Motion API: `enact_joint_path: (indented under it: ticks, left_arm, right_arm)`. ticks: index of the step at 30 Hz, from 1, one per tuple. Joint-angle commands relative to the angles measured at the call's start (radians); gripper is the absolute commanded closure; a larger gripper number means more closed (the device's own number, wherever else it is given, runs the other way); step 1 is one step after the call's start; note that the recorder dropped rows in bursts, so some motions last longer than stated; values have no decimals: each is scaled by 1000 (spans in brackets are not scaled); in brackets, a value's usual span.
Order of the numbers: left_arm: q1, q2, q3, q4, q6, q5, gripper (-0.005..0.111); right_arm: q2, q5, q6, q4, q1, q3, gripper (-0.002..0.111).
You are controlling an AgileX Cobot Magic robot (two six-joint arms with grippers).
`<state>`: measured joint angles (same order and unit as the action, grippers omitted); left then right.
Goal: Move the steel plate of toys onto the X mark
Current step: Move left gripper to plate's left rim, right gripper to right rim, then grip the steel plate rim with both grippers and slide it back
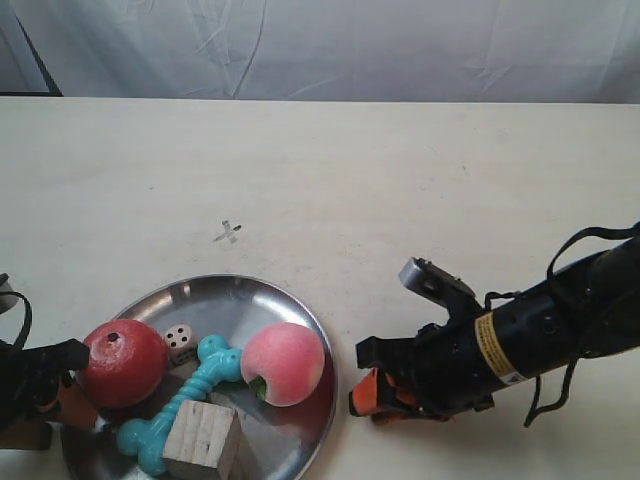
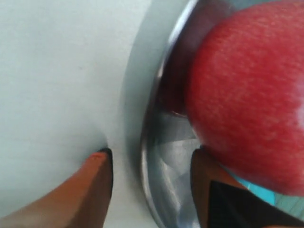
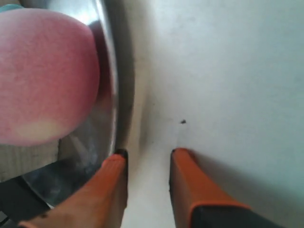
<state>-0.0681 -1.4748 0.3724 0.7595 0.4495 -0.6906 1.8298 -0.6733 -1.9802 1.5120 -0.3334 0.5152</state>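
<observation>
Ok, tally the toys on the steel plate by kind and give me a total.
red apple: 1
pink peach: 1
turquoise bone chew: 1
wooden cube: 1
white die: 1
Total: 5

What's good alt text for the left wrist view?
Two orange fingers straddle the rim of the steel plate, apart: one over the pale table, one inside by a blurred red apple. A sliver of turquoise toy shows too.

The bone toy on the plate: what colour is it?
The bone is turquoise; the exterior view shows it best.
</observation>
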Motion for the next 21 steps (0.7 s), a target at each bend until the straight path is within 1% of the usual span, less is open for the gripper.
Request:
enact_joint_path:
  ticks: [1,5,11,14,16,18,19,21]
  left_arm:
    - [3,-3,-2,10,8,11,58]
    - [3,-3,-2,10,8,11,58]
    - [3,-3,-2,10,8,11,58]
    - [3,-3,-2,32,43,11,61]
    - [3,-3,-2,49,77,0,69]
    - [3,-3,-2,65,101,-11,79]
    - [3,-3,-2,72,112,-13,85]
    - [3,-3,-2,80,114,-13,94]
  right_arm:
    - [12,77,18,-32,-92,38,77]
    - [12,105,14,-62,-145,85,77]
    - [12,131,-17,-64,-191,129,77]
    - [12,135,-22,-62,-210,148,77]
    - [12,140,-32,-60,-223,150,82]
    - [21,139,-34,-58,-226,150,91]
    - [31,127,-34,-53,-227,150,99]
    - [52,107,-34,-44,-227,150,109]
